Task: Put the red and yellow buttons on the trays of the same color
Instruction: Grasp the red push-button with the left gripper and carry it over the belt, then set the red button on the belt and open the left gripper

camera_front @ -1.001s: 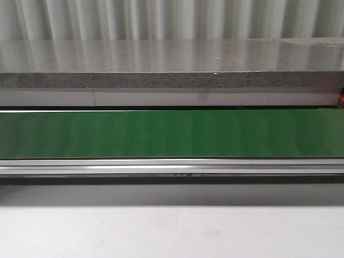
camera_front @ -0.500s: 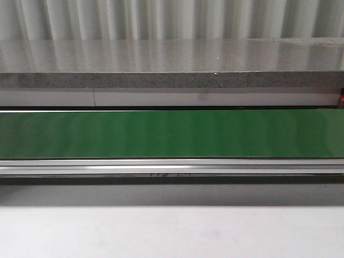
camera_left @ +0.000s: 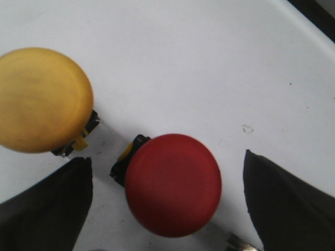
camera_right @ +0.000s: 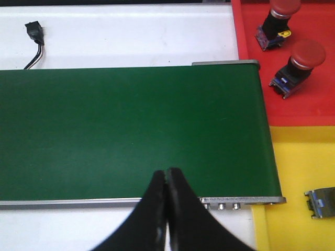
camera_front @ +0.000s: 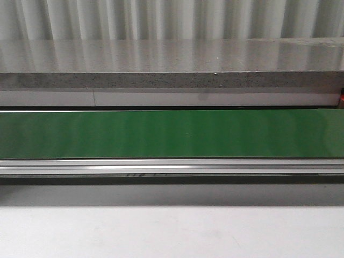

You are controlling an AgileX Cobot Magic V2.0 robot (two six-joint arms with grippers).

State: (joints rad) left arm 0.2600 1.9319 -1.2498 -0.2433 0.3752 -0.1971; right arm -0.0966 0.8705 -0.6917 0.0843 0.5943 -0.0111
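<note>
1. The left gripper (camera_left: 165, 201) has its jaws wide open around a round red mushroom-cap button (camera_left: 172, 184) on the white bench (camera_left: 209, 63).
2. A round yellow button (camera_left: 43, 99) sits just beside it.
3. The right gripper (camera_right: 166, 175) has its jaws closed and empty over the green conveyor belt (camera_right: 131, 130).

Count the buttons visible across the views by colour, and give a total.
Red buttons: 3, one between the left gripper's open fingers, two lying on the red tray.
Yellow buttons: 1, on the white table beside the red one.
Total: 4 buttons.
</note>
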